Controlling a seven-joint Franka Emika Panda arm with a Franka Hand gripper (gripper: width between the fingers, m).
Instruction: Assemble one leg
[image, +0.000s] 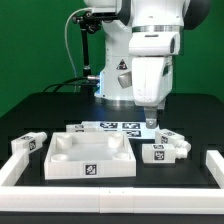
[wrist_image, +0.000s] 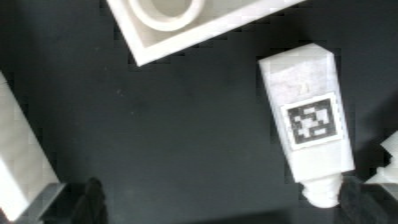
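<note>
Nearest the exterior camera a white rail (image: 14, 172) edges the black table, and just behind it sits the large square tray (image: 60, 166), with no leg fitted to it that I can see. At the exterior view's right of the tray lie two stubby pegs: the front leg (image: 163, 152) just beside the tray's corner and the rear leg (image: 173, 136) close behind it, while a third leg (image: 30, 143) lies well apart at the exterior view's left. Over the right-hand pair hangs the gripper (image: 150, 122), low above the table, and beyond it the marker board (image: 112, 126) lies flat before the arm's base. The wrist view looks down on the leg under the wrist (wrist_image: 306, 110), lying on its side with its tag up, near the tray's corner; which of the pair it is I cannot tell. The dark fingers (wrist_image: 68, 203) stand wide apart and hold nothing. I judge the step to be the reach for a leg, before any grasp: the leg sits off toward one finger, so the next move calls for a sideways shift to centre on its body, then a descent and a squeeze across its narrow width
</note>
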